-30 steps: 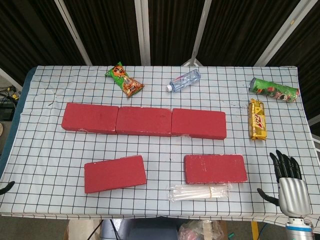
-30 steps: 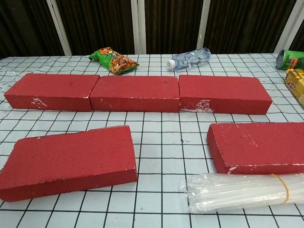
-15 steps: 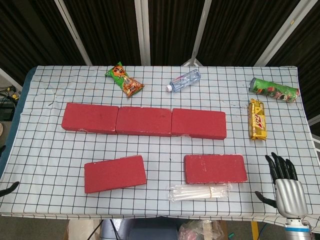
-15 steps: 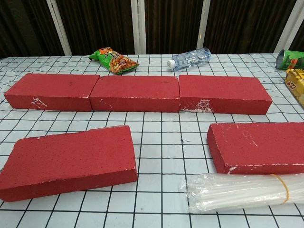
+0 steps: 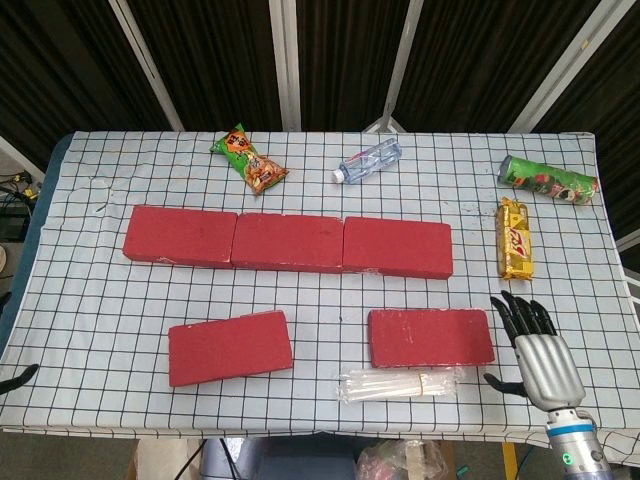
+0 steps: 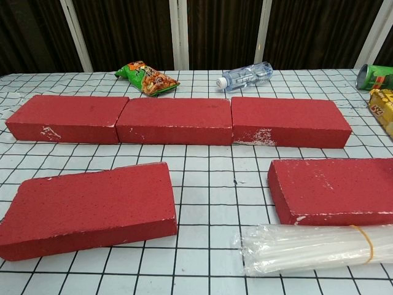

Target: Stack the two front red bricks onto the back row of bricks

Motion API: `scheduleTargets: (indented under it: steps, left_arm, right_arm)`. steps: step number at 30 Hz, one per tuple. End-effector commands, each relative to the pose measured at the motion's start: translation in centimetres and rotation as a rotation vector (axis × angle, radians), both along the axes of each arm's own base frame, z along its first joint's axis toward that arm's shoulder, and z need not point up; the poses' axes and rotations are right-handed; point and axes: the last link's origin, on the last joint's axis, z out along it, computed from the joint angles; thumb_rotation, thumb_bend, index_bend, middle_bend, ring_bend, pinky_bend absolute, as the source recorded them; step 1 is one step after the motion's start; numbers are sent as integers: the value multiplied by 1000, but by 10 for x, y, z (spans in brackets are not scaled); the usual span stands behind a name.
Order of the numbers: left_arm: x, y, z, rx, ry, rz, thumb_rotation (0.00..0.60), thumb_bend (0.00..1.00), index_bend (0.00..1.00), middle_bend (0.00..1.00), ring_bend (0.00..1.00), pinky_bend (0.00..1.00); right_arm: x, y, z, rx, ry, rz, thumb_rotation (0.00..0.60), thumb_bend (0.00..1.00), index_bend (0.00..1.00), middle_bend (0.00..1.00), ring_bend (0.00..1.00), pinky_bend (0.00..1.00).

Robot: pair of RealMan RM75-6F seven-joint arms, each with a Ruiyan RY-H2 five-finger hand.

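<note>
Three red bricks form the back row [image 5: 288, 242], end to end across the table's middle; the chest view shows this row [image 6: 175, 121] too. The front left brick [image 5: 230, 346] lies slightly skewed, and it fills the lower left of the chest view [image 6: 89, 209]. The front right brick [image 5: 431, 337] lies flat, also seen at the chest view's right [image 6: 334, 190]. My right hand [image 5: 535, 350] hovers just right of that brick, fingers spread, holding nothing. Of my left hand [image 5: 18, 377] only a dark fingertip shows at the left table edge.
A clear pack of straws [image 5: 400, 384] lies in front of the front right brick. A snack bag [image 5: 250, 160], a water bottle [image 5: 368, 161], a green can [image 5: 548, 178] and a yellow packet [image 5: 515, 238] lie along the back and right.
My right hand has moved left and forward, from the table's right front corner to beside the front right brick. The bricks have not moved.
</note>
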Motion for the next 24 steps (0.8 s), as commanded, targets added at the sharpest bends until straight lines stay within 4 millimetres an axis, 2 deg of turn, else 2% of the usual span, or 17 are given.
scheduleTargets:
  steps: [1, 5, 11, 15, 24]
  left_arm:
    - [0, 0, -1, -6, -1, -1, 600, 0, 53, 0, 0, 0]
    - [0, 1, 0, -6, -5, 0, 600, 0, 53, 0, 0, 0]
    - [-4, 3, 5, 0, -18, 9, 600, 0, 53, 0, 0, 0]
    - [-6, 5, 7, -5, -27, 8, 600, 0, 54, 0, 0, 0]
    - [-8, 6, 12, 11, -34, 11, 600, 0, 53, 0, 0, 0]
  right_arm:
    - [37, -33, -3, 114, 71, 7, 600, 132, 0, 0, 0, 0]
    - [58, -53, -20, 202, 97, -31, 600, 133, 0, 0, 0, 0]
    - [78, -70, -54, 333, 100, -111, 600, 133, 0, 0, 0, 0]
    - [84, -71, -73, 356, 142, -144, 600, 132, 0, 0, 0, 0]
    - [89, -68, -92, 322, 184, -177, 600, 132, 0, 0, 0, 0]
